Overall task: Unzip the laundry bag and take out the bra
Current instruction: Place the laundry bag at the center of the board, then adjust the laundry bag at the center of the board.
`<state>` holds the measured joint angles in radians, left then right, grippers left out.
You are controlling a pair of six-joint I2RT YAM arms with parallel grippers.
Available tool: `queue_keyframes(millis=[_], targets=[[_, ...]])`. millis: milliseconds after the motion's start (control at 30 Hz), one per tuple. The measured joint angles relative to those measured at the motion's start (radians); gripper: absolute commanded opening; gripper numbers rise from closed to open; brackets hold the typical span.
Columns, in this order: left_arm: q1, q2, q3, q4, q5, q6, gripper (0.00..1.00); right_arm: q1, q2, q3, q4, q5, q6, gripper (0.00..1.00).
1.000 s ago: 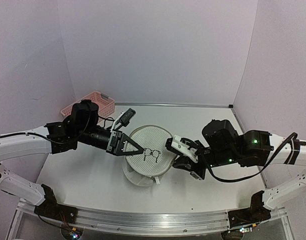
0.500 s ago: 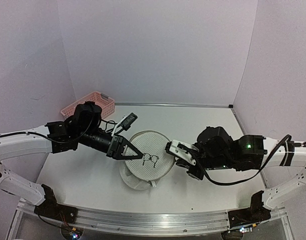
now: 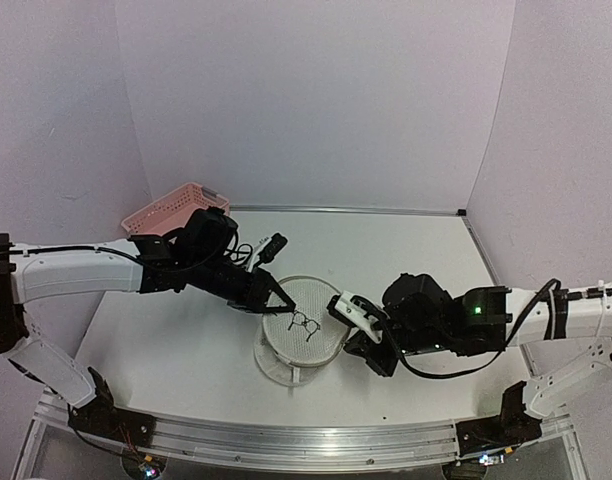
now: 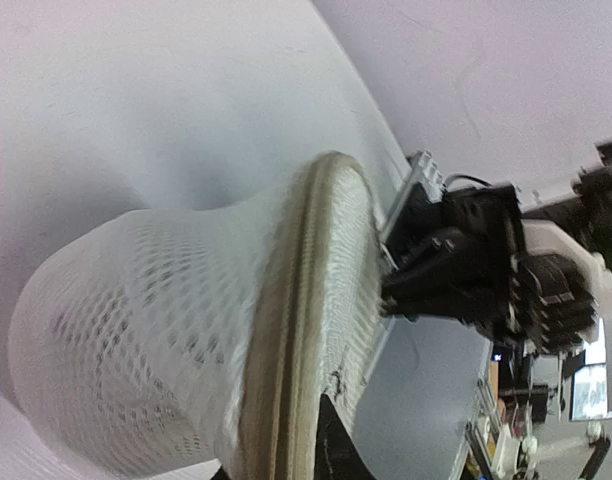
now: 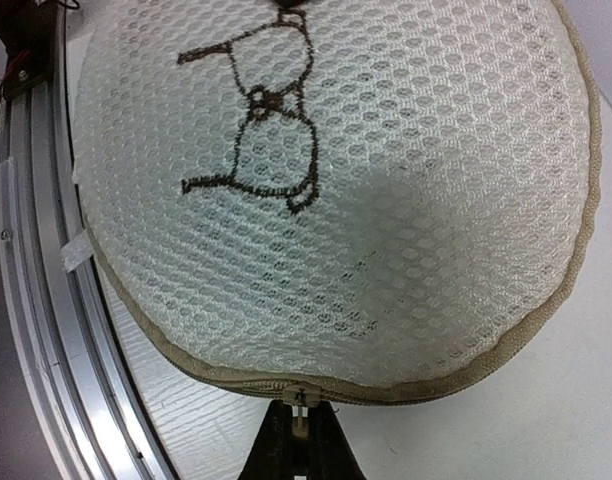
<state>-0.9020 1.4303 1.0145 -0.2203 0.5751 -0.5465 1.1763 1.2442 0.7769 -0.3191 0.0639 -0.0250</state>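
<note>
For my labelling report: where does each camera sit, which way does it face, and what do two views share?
Top external: high behind, facing down at the table; left arm, right arm show.
Left wrist: beside the laundry bag, facing the right pincer; a dark fingertip shows.
Right wrist: facing the bag's logo; right pincer grips the zip pull.
Shared: the bag.

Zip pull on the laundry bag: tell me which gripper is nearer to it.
Right. The right gripper pinches the zip pull at the rim of the laundry bag; the left gripper is across the bag, at its mesh top beside the black logo.
</note>
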Motion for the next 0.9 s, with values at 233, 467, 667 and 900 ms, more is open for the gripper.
queue_keyframes(millis=[233,467,667,900], targets=[[0.062,0.079,0.014,-0.017,-0.08,0.014,0.46,0.007,0.054,-0.034,0.079,-0.023,0.159,0.0],[0.097,0.09,0.044,-0.107,-0.256,-0.002,0.74,0.018,0.153,-0.023,0.151,-0.073,0.335,0.0],[0.104,-0.011,0.047,-0.179,-0.408,-0.027,0.76,0.027,0.247,0.022,0.231,-0.101,0.465,0.0],[0.104,-0.212,0.01,-0.203,-0.459,-0.085,0.78,0.032,0.343,0.086,0.383,-0.114,0.606,0.0]])
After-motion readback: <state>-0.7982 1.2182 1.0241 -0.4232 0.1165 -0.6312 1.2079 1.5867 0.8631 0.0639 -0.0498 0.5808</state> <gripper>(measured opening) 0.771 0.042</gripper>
